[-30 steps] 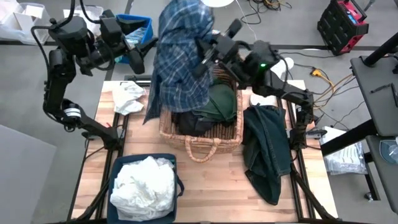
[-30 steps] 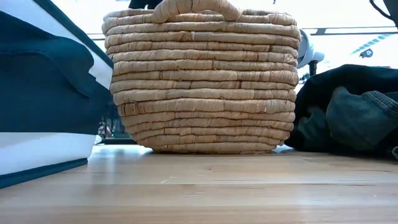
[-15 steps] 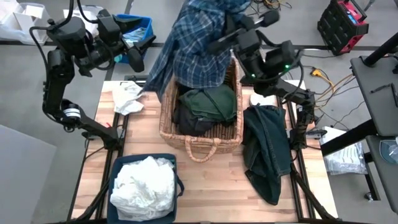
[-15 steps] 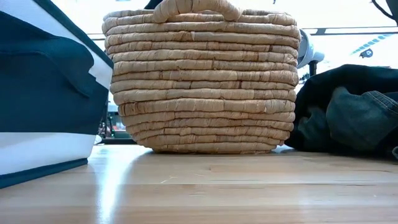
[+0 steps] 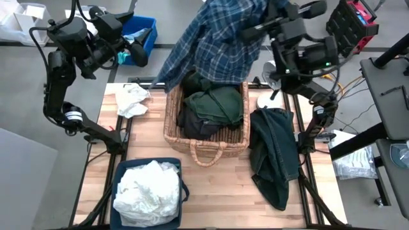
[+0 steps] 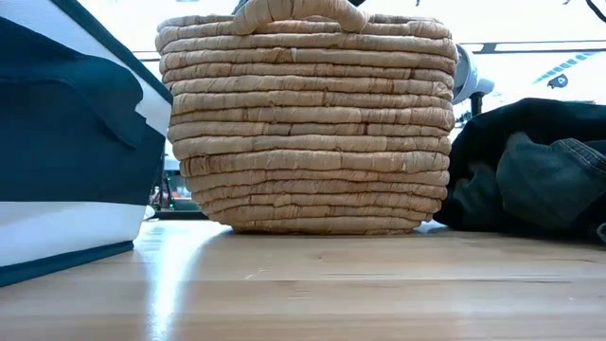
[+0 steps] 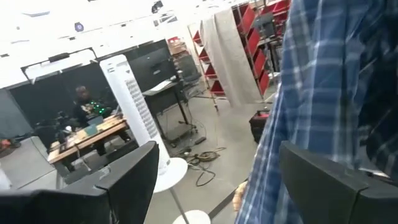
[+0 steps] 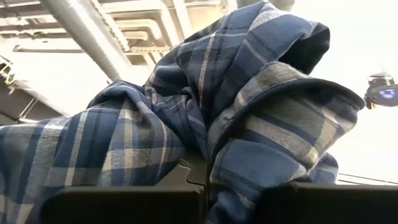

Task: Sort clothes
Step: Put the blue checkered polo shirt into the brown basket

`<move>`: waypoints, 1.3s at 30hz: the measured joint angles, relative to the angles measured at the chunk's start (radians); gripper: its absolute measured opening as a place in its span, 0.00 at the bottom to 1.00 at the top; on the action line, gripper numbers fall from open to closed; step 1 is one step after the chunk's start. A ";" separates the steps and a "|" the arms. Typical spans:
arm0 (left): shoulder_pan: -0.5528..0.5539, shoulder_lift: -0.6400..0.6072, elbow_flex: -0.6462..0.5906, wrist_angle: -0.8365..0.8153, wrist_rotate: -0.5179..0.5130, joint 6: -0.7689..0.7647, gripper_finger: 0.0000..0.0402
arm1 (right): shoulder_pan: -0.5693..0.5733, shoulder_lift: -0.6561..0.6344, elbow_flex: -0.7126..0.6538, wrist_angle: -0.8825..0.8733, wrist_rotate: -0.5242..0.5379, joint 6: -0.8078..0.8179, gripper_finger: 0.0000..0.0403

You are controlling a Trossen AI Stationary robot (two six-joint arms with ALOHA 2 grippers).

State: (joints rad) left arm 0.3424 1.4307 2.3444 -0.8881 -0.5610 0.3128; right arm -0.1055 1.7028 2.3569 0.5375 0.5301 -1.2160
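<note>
My right gripper (image 5: 255,27) is shut on the blue-and-white plaid shirt (image 5: 214,45), raised high over the far end of the wicker basket (image 5: 171,131). The shirt fills the right wrist view (image 8: 249,124) and shows in the left wrist view (image 7: 311,93). A dark green garment (image 5: 216,105) and a black one (image 5: 190,124) lie in the basket. White clothes (image 5: 150,191) fill the blue bin (image 5: 118,172) at the near left. A charcoal garment (image 5: 275,156) lies spread on the table's right. My left gripper (image 5: 131,52) is open and empty, raised beyond the table's far left corner. My right gripper pinches a bunched fold of the plaid shirt (image 8: 202,158) between its two fingers, several layers gathered together. The shirt hangs below and to the left of the gripper, slack. Its lower edge (image 5: 167,75) hangs over the basket's far left corner; whether it touches the rim I cannot tell.
A white rag (image 5: 131,99) lies at the table's far left. A blue crate (image 5: 142,30) stands on the floor beyond the far edge. In the low view the basket (image 6: 308,123) stands between the bin (image 6: 66,142) and the charcoal garment (image 6: 530,170). Bare wood shows at the near middle.
My right gripper has risen and gone toward the table's far right with the plaid shirt. The shirt has been drawn up off the basket, its hanging part swinging toward the far edge, and the green and black garments underneath now show.
</note>
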 joint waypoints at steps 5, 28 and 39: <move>0.000 0.001 0.000 -0.004 -0.003 0.001 0.76 | 0.002 -0.023 0.000 -0.023 0.020 0.020 0.03; 0.000 0.004 -0.002 -0.017 -0.005 0.014 0.76 | -0.109 0.044 -0.003 -0.541 0.138 0.390 0.03; 0.000 0.006 -0.002 -0.143 -0.007 0.000 0.76 | -0.157 0.210 -0.005 -0.960 0.082 0.805 0.03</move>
State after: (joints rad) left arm 0.3424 1.4364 2.3425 -1.0316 -0.5683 0.3130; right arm -0.2623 1.9130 2.3516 -0.4225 0.6125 -0.4113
